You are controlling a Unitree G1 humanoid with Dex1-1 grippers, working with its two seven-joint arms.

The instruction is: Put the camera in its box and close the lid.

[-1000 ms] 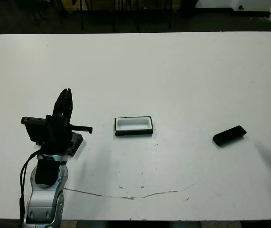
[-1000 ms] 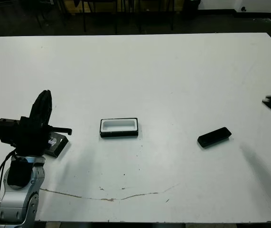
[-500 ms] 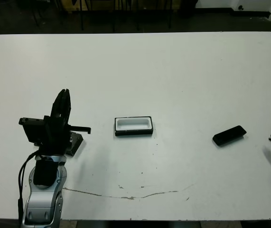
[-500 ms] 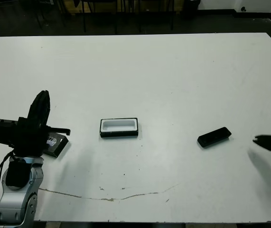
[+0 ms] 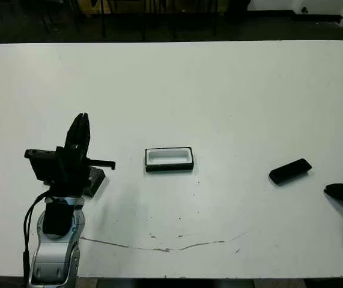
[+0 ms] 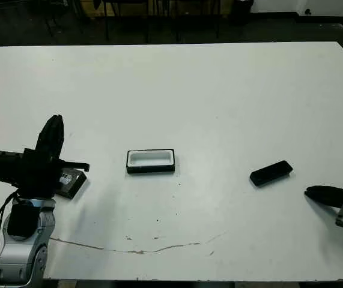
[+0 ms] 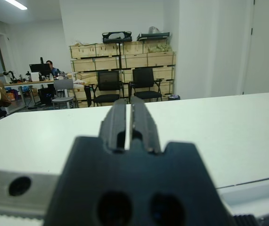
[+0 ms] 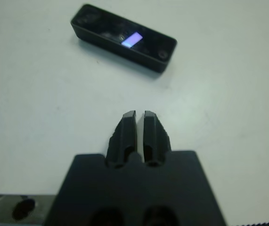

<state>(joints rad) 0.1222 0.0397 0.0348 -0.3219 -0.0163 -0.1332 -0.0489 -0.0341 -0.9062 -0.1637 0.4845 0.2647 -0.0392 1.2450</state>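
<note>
The box (image 5: 169, 159), a small black tray with white lining, lies open in the middle of the table. The camera (image 5: 290, 171), a slim black bar, lies to its right; in the right wrist view the camera (image 8: 124, 37) shows a purple glint on top. My right gripper (image 6: 308, 192) is shut and empty, low over the table just right of the camera, pointing at it. My left gripper (image 5: 82, 117) points upward at the left, shut on nothing. The lid (image 6: 71, 183) lies flat behind that hand, partly hidden.
A thin brown scratch line (image 5: 165, 247) runs along the table near the front edge. Beyond the table, the left wrist view shows chairs (image 7: 125, 84), stacked crates and a seated person (image 7: 49, 66) far off.
My right gripper has come in from the right edge, down and left toward the camera. The left arm has barely moved. Box, camera and lid lie where they were.
</note>
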